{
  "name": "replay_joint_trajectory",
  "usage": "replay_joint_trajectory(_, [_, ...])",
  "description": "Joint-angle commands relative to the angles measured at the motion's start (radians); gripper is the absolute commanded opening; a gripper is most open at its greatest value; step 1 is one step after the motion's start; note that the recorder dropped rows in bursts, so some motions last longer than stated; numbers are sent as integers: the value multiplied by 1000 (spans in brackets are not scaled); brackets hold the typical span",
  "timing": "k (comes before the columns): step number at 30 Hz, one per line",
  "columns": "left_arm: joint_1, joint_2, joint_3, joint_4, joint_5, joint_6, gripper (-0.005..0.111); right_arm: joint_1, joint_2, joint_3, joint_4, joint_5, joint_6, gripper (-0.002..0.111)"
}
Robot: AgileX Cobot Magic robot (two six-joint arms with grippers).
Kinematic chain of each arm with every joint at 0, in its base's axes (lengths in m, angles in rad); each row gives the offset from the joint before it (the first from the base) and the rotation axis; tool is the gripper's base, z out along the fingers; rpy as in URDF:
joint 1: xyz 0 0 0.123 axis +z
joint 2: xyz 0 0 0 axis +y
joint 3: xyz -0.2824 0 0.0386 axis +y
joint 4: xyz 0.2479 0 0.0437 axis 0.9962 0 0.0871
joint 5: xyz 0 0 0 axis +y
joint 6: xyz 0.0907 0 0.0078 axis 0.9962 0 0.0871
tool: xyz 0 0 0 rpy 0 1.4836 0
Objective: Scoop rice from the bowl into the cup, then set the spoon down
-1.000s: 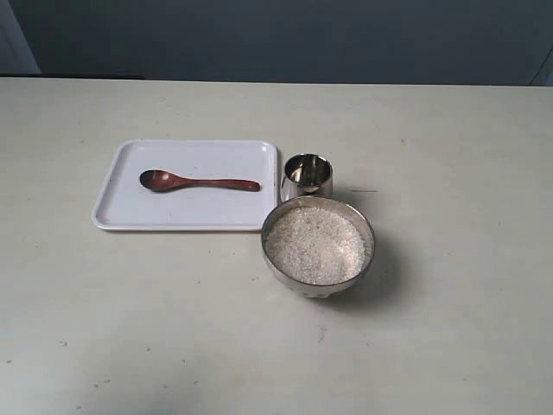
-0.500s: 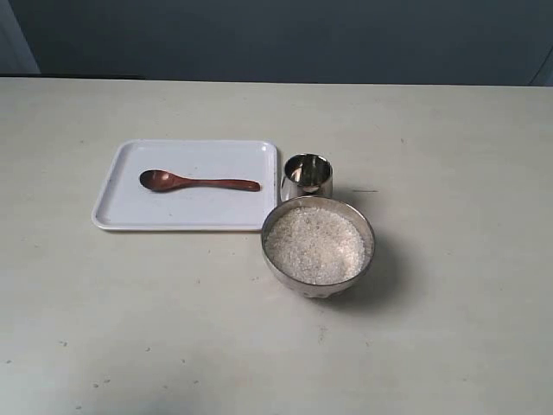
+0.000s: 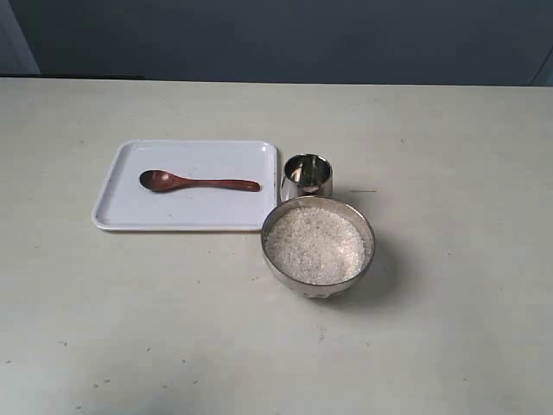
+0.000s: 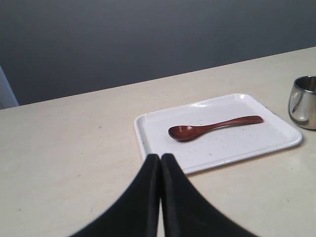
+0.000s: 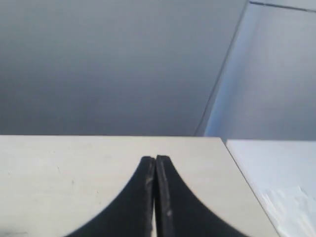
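Observation:
The dark reddish-brown wooden spoon (image 3: 197, 181) (image 4: 212, 127) lies flat on a white tray (image 3: 130, 212) (image 4: 247, 148), head to the left in the exterior view. Just right of the tray stands the small steel cup (image 3: 307, 175) (image 4: 303, 101). In front of the cup sits the metal bowl (image 3: 318, 283), filled with white rice (image 3: 314, 244). Neither arm shows in the exterior view. My left gripper (image 4: 160, 158) is shut and empty, short of the tray's near edge. My right gripper (image 5: 155, 160) is shut and empty over bare table, with none of the task's things in its view.
The pale table (image 3: 449, 156) stretches around the tray, cup and bowl. A dark wall runs behind its far edge. In the right wrist view the table's edge (image 5: 242, 168) runs close beside the gripper, with a lighter floor beyond.

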Motion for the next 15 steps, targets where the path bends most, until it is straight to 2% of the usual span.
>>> replay_joint_trajectory(1, [-3,-4,-2,1,2,-3,1,-99,-157,233,22,-127,2,0])
replay_joint_trajectory(8, [-3,-4,-2,1,2,-3,1,-114,-405,515,20,-264,3,0])
replay_joint_trajectory(12, [-3,-4,-2,1,2,-3,1,-114,-545,616,30,-342,3,0])
replay_joint_trajectory(15, [-3,-4,-2,1,2,-3,1,-114,-551,664,62,-384,5,0])
